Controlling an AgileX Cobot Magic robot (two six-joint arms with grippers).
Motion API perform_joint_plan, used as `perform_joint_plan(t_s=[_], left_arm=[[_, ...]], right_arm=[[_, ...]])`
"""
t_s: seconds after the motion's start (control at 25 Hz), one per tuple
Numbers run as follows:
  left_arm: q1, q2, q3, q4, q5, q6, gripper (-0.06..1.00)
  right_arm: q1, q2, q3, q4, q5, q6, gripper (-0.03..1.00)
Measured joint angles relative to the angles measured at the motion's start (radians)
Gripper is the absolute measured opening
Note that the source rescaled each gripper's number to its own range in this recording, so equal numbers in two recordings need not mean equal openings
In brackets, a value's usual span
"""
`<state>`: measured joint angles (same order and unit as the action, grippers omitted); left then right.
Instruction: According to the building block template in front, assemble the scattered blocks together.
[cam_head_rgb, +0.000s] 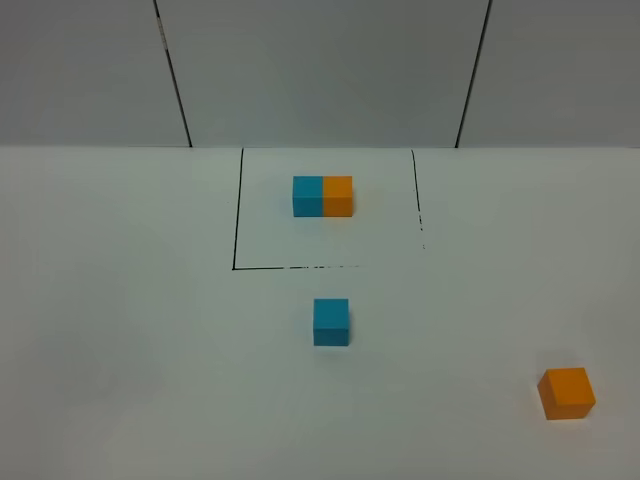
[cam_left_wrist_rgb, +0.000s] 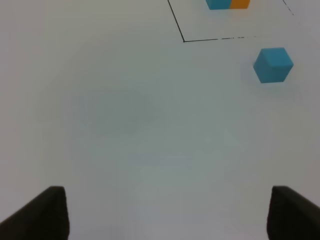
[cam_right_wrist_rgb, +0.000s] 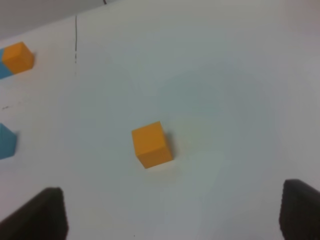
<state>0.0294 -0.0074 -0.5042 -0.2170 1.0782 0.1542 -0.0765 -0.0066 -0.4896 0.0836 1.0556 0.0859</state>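
The template (cam_head_rgb: 322, 196) is sitting upper centre of the exterior view, framed in black as the model. The blue cube (cam_head_rgb: 331, 322) is lying centre, the orange cube (cam_head_rgb: 567, 393) lower right, well apart, awaiting joining. The left gripper (cam_left_wrist_rgb: 167, 215) and right gripper (cam_right_wrist_rgb: 172, 215) are gaping wide, holding nothing. No writing is showing.

I see the orange cube (cam_right_wrist_rgb: 151, 144) alone on the white table (cam_right_wrist_rgb: 225, 100), ahead of my right gripper (cam_right_wrist_rgb: 170, 215), its fingers spread wide. The blue cube (cam_right_wrist_rgb: 6, 142) and the template (cam_right_wrist_rgb: 18, 57) are cut off at the frame's edge.
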Motion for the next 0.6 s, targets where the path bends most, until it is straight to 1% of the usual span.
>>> perform_joint_plan(t_s=[0.6], left_arm=[[0.0, 0.0, 0.0, 0.0, 0.0, 0.0, 0.68]], right_arm=[[0.0, 0.0, 0.0, 0.0, 0.0, 0.0, 0.71]])
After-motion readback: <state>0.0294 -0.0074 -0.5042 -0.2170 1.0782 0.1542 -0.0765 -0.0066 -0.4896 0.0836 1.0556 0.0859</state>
